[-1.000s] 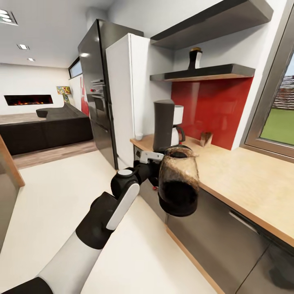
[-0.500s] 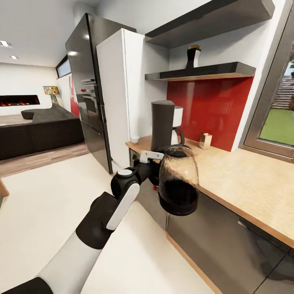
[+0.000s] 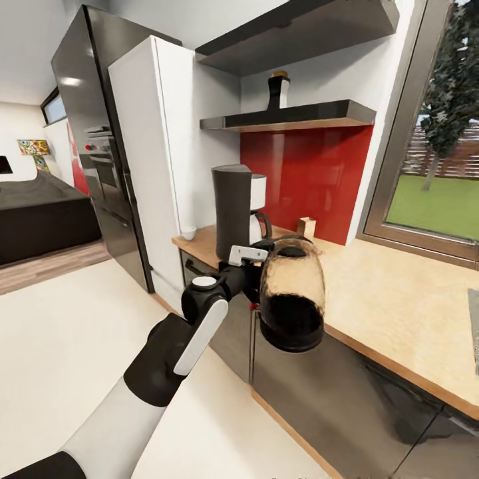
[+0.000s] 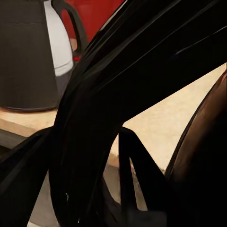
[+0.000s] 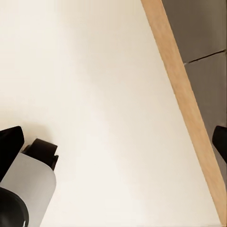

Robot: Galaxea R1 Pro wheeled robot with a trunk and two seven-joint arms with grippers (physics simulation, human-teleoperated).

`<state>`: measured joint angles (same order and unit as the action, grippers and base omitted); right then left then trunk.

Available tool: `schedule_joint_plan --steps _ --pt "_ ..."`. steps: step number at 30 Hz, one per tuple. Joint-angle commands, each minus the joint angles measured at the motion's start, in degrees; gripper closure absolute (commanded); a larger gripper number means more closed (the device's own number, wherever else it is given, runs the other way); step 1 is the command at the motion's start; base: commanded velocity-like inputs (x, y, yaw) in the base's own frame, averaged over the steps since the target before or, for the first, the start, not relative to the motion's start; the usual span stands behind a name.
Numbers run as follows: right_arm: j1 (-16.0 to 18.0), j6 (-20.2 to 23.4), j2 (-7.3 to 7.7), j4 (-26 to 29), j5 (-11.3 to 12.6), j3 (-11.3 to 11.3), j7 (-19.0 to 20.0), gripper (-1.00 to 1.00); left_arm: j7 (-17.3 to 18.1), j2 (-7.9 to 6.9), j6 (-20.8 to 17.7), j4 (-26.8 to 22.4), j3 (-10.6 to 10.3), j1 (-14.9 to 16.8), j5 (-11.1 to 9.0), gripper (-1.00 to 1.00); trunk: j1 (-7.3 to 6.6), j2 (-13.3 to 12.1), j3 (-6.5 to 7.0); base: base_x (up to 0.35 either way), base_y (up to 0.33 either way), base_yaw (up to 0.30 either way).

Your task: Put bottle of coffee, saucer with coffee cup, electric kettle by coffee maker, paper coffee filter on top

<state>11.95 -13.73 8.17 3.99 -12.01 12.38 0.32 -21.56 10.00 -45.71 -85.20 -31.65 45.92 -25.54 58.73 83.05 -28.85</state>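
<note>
Your left gripper is clamped on the electric kettle, clear glass with a dark lower half, and you hold it in the air just off the front edge of the countertop, above the dark cabinet fronts. In the left wrist view the black fingers sit around the kettle's black handle. Just beyond the kettle, the coffee maker stands upright near the countertop's left end, its white carafe facing the red backsplash. A small wooden block sits at the countertop's back edge, against the backsplash. On the lower shelf above stands a dark bottle-shaped item. Whether your right gripper is open or closed cannot be told: the right wrist view looks down on pale floor and a wooden plinth strip
</note>
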Motion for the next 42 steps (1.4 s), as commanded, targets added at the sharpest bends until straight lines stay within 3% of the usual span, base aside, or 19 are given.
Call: schedule_joint_plan --steps 1,7,13,18,20,24,28,35,42 --pt "0.1 -0.2 0.01 0.0 -0.5 -0.1 0.0 -1.0 -0.6 0.0 -0.1 -0.1 0.1 0.1 -0.5 1.0 0.0 0.0 -0.06 0.002 0.0 -0.259" --pt "0.1 -0.2 0.0 0.0 -0.5 -0.1 0.0 -1.0 -0.5 0.0 3.4 -0.4 0.6 0.1 -0.5 1.0 0.0 0.0 -0.06 0.001 0.0 -0.235" --pt "0.1 -0.2 0.0 0.0 -0.5 -0.1 0.0 -1.0 -0.7 0.0 4.0 -0.3 1.3 0.1 -0.4 1.0 0.0 0.0 -0.06 0.0 0.0 -0.208" --pt "0.1 -0.2 -0.05 0.0 -0.5 -0.1 0.0 -1.0 -0.6 0.0 3.5 0.1 5.0 0.3 -0.4 1.0 0.0 0.0 -0.06 0.0 0.0 -0.173" --pt "0.1 -0.2 -0.08 0.0 -0.5 -0.1 0.0 -1.0 -0.6 0.0 2.4 1.7 7.3 2.4 -0.5 1.0 0.0 0.0 -0.06 0.0 0.0 -0.147" --pt "0.1 -0.2 -0.08 0.0 -0.5 -0.1 0.0 -1.0 -0.7 0.0 -1.0 3.7 8.8 6.6 -0.7 1.0 0.0 0.0 -0.06 0.0 0.0 -0.134" --pt "0.1 -0.2 -0.08 0.0 -0.5 -0.1 0.0 -1.0 -0.8 0.0 -2.3 3.6 11.7 8.4 -1.6 1.0 0.0 0.0 -0.06 0.0 0.0 -0.129" --pt "0.1 -0.2 -0.08 0.0 -0.5 -0.1 0.0 -1.0 -0.8 0.0 -2.7 3.5 11.8 8.5 -1.4 1.0 0.0 0.0 -0.06 0.0 0.0 -0.128" --pt "0.1 -0.2 -0.08 0.0 -0.5 -0.1 0.0 -1.0 -0.9 0.0 -6.0 4.0 11.2 8.5 -1.1 1.0 0.0 0.0 -0.06 0.0 0.0 -0.166"
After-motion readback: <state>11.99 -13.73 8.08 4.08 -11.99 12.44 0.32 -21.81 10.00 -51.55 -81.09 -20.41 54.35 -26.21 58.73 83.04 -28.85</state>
